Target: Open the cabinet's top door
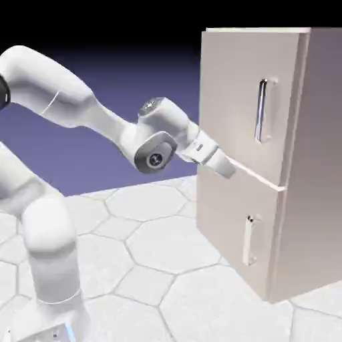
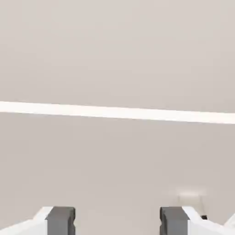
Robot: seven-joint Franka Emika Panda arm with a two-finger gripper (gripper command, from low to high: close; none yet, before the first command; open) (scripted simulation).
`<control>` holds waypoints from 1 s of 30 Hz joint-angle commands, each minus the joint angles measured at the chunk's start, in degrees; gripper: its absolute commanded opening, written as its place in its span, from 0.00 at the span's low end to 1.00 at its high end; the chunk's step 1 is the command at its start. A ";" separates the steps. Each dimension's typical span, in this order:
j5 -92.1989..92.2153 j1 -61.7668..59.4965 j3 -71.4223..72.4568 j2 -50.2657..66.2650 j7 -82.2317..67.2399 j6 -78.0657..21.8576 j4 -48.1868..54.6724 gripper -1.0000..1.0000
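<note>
Although the spread, empty gripper (image 1: 230, 168) faces the seam, the top door (image 1: 234, 100) looks rigid; grasp its slick bar handle (image 1: 262, 110), at two o'clock.

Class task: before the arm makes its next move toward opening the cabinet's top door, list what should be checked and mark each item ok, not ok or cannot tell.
1. Jaws apart, nothing between them: ok; gripper open.
2. Gripper aimed at the top door's handle: not ok; it faces the seam between the doors, left of the handle in the exterior view.
3. Handle unobstructed: ok.
4. Top door shut: ok.
5. Gripper clear of the cabinet front: cannot tell; very close.
</note>
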 commanded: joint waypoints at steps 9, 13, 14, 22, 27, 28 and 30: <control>-22.43 5.84 -6.83 -2.86 17.69 -0.53 3.45 0.50; -32.40 8.44 -9.87 -4.13 25.55 -0.76 4.98 0.50; -34.89 9.09 -10.62 -4.45 27.51 -0.82 5.37 0.50; -54.82 14.28 -16.69 -6.99 43.23 -1.29 8.43 0.50; -67.28 17.52 -20.49 -8.58 53.05 -1.58 10.35 0.50; -69.77 18.17 -21.25 -8.90 55.02 -1.64 10.73 0.50; -74.76 19.47 -22.76 -9.53 58.95 -1.76 11.50 0.50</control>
